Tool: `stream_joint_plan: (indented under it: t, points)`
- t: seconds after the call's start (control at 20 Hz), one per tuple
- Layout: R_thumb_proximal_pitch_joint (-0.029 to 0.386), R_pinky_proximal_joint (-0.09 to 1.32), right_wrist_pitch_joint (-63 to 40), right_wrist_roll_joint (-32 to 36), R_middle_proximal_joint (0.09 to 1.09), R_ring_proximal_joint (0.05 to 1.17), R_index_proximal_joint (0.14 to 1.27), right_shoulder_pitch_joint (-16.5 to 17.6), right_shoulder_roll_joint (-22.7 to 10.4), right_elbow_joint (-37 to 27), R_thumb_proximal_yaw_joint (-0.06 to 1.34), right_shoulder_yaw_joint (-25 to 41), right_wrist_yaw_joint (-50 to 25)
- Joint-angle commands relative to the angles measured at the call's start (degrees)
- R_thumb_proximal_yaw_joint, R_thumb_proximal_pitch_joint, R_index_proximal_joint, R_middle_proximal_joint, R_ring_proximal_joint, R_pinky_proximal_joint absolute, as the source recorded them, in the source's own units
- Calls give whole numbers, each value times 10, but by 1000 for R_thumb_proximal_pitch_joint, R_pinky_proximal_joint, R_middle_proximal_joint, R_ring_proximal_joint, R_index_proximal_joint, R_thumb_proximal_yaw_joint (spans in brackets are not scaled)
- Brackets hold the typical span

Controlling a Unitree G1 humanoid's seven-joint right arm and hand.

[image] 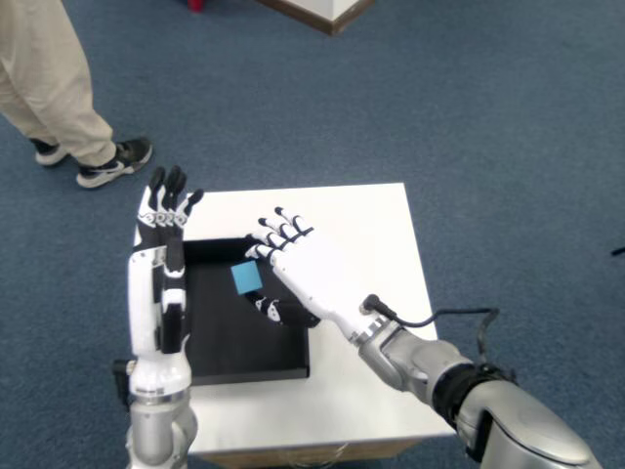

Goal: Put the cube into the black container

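The light blue cube (246,277) hangs over the upper middle of the black container (229,342), a shallow square tray on the left half of the white table (371,225). My right hand (305,276) reaches in from the lower right and holds the cube, which sits between the fingertips (262,240) above it and the thumb below it. The other fingers are spread. The cube looks slightly tilted. My left hand (162,256) stands upright and open at the tray's left edge.
A person's legs and dark shoe (113,162) stand on the blue carpet beyond the table's far left corner. A wooden-edged object (317,12) lies at the top. The table's right half (381,283) is bare white.
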Motion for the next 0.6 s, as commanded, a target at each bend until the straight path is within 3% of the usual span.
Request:
stream_joint_plan:
  t: [0.05, 0.6]
  points:
    - [186, 94, 13, 30, 331, 229, 1032, -45, -2, -25, 1216, 11, -2]
    - [187, 90, 28, 90, 311, 220, 1035, -48, -2, -4, 1223, 70, 4]
